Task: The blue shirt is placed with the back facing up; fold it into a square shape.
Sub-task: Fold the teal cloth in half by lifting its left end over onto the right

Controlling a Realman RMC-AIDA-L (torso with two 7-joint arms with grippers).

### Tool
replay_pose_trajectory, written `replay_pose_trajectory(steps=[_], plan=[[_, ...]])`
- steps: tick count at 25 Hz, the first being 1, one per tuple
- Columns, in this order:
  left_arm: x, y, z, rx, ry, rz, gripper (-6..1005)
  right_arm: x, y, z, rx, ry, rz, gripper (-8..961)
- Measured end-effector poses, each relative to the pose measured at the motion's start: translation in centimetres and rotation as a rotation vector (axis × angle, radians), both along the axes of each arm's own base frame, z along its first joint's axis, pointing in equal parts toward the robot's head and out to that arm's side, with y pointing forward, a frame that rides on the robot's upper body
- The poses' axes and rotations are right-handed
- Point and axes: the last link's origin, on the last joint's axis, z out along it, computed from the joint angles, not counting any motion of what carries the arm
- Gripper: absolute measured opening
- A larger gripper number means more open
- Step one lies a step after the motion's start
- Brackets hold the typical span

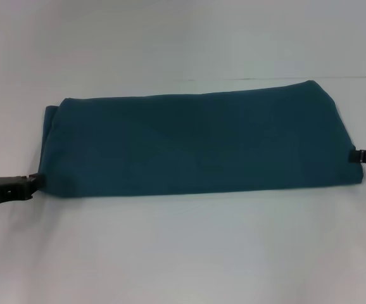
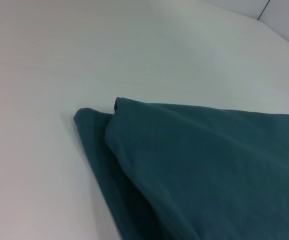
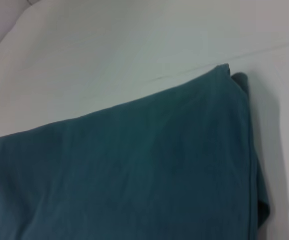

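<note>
Bare white tabletop (image 1: 183, 253) is stretching nearest; beyond it the blue shirt (image 1: 202, 142) is lying as a long folded band, left gripper (image 1: 36, 182) and right gripper (image 1: 355, 155) touching its ends, finger state untellable; an end-to-end fold probably comes next

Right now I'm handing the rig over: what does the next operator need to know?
Left gripper: at the blue shirt's near-left corner.
Right gripper: at its right edge.
Whether either grips cloth cannot be told.
Shirt: lies flat on the white table, plain side up, a long band running left to right.
Done: folded into that band.
Left: fold the ends together into a square.
</note>
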Motion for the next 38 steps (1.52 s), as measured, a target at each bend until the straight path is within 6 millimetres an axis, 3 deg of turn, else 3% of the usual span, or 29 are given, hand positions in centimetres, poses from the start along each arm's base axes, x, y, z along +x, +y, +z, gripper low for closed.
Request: replay_pose_trajectory(steps=[18, 29, 38], plan=[[0.2, 0.3, 0.3, 0.004, 0.003, -0.002, 2, 0.7, -0.1, -2.5, -0.011, -0.003, -0.028, 762], [0.1, 0.4, 0.4, 0.009, 0.007, 0.0, 2, 0.5, 0.0, -2.7, -0.015, 0.004, -0.025, 735], [0.1, 0.5, 0.5, 0.013, 0.008, 0.001, 1, 0.8, -0.3, -2.5, -0.013, 0.002, -0.032, 365]])
